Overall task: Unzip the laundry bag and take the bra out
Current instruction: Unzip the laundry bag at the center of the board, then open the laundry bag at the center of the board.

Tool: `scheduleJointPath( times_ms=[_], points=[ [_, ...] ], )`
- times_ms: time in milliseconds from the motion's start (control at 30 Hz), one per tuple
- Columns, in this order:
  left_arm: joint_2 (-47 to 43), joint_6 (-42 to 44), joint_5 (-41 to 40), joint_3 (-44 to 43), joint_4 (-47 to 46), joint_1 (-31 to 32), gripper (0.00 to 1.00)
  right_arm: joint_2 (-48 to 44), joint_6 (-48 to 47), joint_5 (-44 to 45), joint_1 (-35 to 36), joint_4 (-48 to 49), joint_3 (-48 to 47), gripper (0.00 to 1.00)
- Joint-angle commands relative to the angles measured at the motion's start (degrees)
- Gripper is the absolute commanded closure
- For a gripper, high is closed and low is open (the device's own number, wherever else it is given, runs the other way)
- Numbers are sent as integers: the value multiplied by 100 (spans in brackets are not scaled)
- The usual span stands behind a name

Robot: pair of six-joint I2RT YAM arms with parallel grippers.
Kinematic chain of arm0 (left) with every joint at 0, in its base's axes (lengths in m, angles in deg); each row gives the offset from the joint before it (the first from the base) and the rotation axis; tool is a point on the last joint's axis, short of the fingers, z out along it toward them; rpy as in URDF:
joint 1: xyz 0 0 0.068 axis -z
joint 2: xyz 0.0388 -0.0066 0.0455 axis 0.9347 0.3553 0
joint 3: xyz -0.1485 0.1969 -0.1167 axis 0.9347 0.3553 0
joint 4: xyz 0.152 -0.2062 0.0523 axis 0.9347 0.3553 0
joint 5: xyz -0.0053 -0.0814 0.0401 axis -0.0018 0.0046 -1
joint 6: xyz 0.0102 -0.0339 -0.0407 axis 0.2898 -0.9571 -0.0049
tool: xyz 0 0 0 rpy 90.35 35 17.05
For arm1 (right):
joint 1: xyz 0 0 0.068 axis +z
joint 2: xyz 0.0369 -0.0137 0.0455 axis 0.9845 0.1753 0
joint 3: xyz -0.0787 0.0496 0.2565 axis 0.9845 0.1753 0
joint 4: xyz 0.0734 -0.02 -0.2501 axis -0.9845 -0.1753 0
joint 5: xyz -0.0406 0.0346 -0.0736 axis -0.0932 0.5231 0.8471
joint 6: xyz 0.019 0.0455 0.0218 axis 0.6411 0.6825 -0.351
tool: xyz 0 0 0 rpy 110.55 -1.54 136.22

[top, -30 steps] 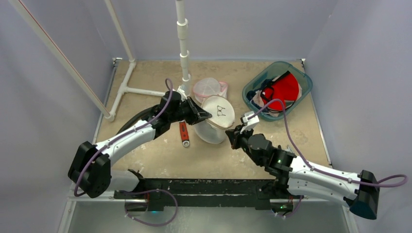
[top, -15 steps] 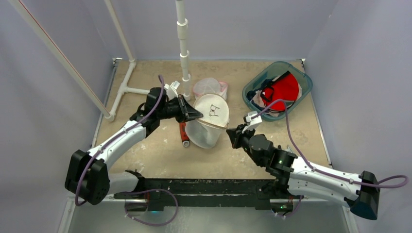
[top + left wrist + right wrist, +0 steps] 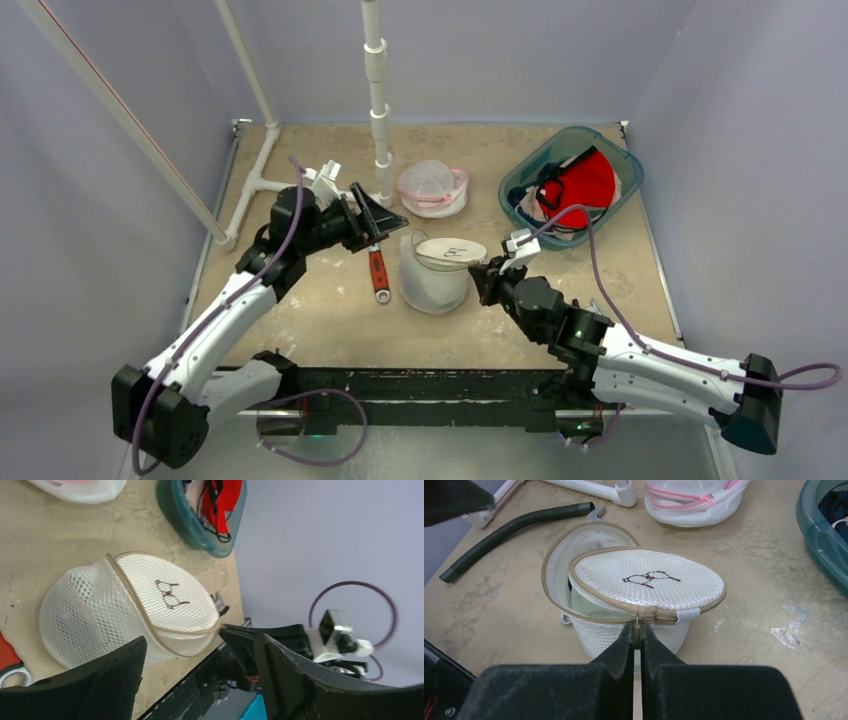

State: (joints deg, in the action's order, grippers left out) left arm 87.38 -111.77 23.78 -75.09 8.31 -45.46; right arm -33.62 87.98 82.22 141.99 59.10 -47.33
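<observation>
Sandy desk (image 3: 330,330) carries the white mesh laundry bag (image 3: 435,275) at centre, lid partly unzipped. Right hand (image 3: 637,630) is pressed together on the zipper pull (image 3: 638,621), probably to drag it round the rim; left hand (image 3: 372,212) hangs spread, clear of the bag. Bra likely inside, unseen.

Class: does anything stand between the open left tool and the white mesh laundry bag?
Nothing visible does. The left tool looks straight at the laundry bag; the red-handled item lies beside the bag, off that line.
</observation>
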Motion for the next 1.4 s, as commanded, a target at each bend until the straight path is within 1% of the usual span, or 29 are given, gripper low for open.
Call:
scheduleJointPath(
  times_ms=[0, 67, 133, 267, 400, 600, 700, 767, 833, 867, 900, 967, 1000, 1033, 1267, 1367],
  points=[
    [-696, -1195, -780, 320, -244, 226, 23, 44, -114, 113, -12, 81, -191, 100],
    [-763, -1588, -1229, 436, -361, 682, 23, 86, -116, 98, -13, 100, -204, 100],
    [-574, -1710, -1576, 285, -341, 1307, 23, 134, -112, 85, -13, 93, -224, 100],
    [252, -1822, -1668, 5, -458, 1892, 23, 185, -122, 86, -12, 101, -225, 100],
    [916, -1938, -1670, -110, -848, 2162, 23, 215, -121, 87, -20, 111, -231, 100],
    [1431, -1831, -2024, -339, -696, 2184, 23, 256, -145, -3, -15, 154, -252, 100],
    [1788, -1720, -2019, -525, -688, 2140, 27, 263, -178, -65, -17, 182, -269, 100],
    [1930, -1699, -2015, -571, -508, 2112, 32, 258, -190, -80, -14, 159, -303, 100],
    [2004, -1705, -1987, -507, -590, 2073, 42, 207, -212, -88, -19, 120, -321, 100],
    [2024, -1715, -1947, -470, -822, 2047, 50, 185, -218, -87, -13, 104, -327, 100],
    [2045, -1709, -1908, -449, -911, 2033, 61, 160, -227, -84, -20, 95, -331, 100],
    [2082, -1701, -1868, -435, -985, 1993, 80, 115, -225, -79, -15, 59, -333, 100],
    [2089, -1685, -1841, -437, -996, 1982, 92, 100, -226, -67, -18, 47, -340, 100],
    [2089, -1675, -1821, -432, -1004, 1955, 100, 83, -226, -38, -16, 33, -344, 100],
    [1826, -1618, -1788, -317, -942, 1708, 100, 59, -83, 189, -14, -196, -337, 100],
    [1740, -1573, -1765, -298, -980, 1697, 100, 22, -84, 14, -16, -143, -320, 100]
  ],
)
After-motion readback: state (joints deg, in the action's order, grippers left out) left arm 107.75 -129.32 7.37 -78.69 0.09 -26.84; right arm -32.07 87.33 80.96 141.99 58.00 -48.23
